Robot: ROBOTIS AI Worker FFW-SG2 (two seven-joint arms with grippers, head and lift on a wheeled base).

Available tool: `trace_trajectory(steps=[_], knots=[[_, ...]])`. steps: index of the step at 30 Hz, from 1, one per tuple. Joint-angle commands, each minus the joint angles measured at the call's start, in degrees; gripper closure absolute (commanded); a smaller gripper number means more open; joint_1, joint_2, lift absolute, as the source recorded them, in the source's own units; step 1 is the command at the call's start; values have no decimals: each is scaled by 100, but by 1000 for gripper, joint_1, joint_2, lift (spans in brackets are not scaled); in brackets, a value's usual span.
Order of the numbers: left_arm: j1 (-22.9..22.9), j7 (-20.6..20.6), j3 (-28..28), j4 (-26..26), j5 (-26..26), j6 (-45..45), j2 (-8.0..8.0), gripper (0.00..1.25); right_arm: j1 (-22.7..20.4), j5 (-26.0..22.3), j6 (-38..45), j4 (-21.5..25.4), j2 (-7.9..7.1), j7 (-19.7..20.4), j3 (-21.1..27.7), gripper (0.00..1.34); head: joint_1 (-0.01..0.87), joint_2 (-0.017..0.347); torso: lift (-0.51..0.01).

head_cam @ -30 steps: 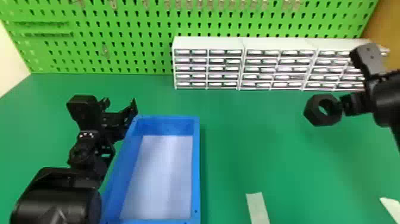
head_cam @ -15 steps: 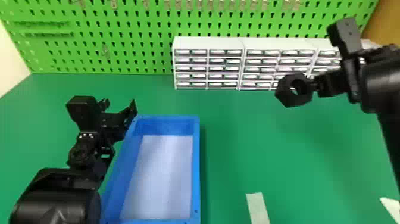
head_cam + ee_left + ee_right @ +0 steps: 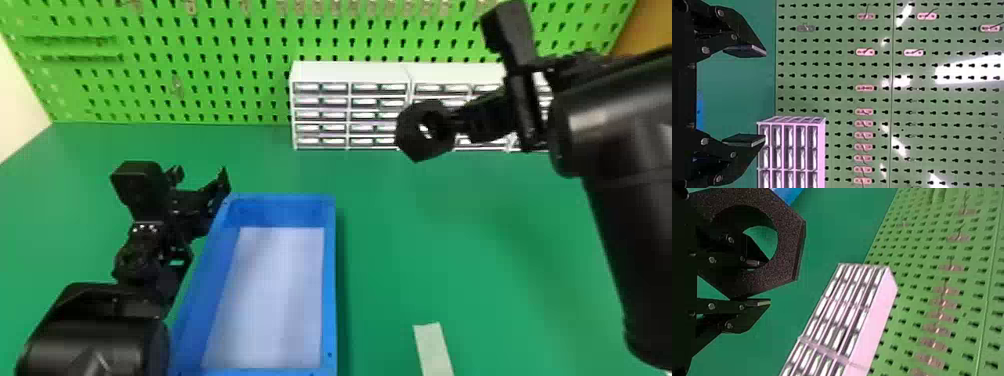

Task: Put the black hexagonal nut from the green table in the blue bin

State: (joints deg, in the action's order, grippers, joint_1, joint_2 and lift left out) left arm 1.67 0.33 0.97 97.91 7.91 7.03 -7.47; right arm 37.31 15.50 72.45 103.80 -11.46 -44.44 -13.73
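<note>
Black hexagonal nut (image 3: 411, 144): up in the air above the tabletop (image 3: 480, 260), to the right of the blue bin (image 3: 329, 280) and past its far end, overlapping the white drawer cabinets (image 3: 350, 71) in the head view.
Right gripper (image 3: 461, 122): closed on one wall of the nut, one finger through the hole and the other against the outside.
Left gripper (image 3: 202, 176): by the bin's far left corner, fingers (image 3: 746, 51) spread wide; whether it touches the rim, I cannot tell.
Blue bin: on the green tabletop, long sides running away from the robot, its floor pale inside blue walls.
Drawer cabinets: standing at the back of the tabletop, in front of the green pegboard (image 3: 200, 107).
Pegboard: upright behind the tabletop, metal hooks (image 3: 865, 88) along it.
Pale strip (image 3: 433, 345): flat on the tabletop, right of the bin.
</note>
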Motion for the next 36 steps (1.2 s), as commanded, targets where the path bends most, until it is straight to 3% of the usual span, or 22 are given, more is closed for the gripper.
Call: trace_trajectory(steps=[1, 6, 17, 36], knots=[[0, 2, -9, 0, 0, 0, 0, 481, 66, -99, -109, -9, 162, 5, -165, 987, 686, 52, -97], [9, 2, -9, 0, 0, 0, 0, 481, 136, -222, -205, -88, 294, 5, -402, 987, 686, 52, -97], [9, -7, -79, 17, -9, 0, 0, 481, 321, -530, -460, -439, 417, 23, -1096, 987, 686, 52, -97], [0, -7, -193, 70, -44, 0, -18, 481, 470, -1470, -750, -826, 610, 594, -1861, 990, 686, 52, -97]])
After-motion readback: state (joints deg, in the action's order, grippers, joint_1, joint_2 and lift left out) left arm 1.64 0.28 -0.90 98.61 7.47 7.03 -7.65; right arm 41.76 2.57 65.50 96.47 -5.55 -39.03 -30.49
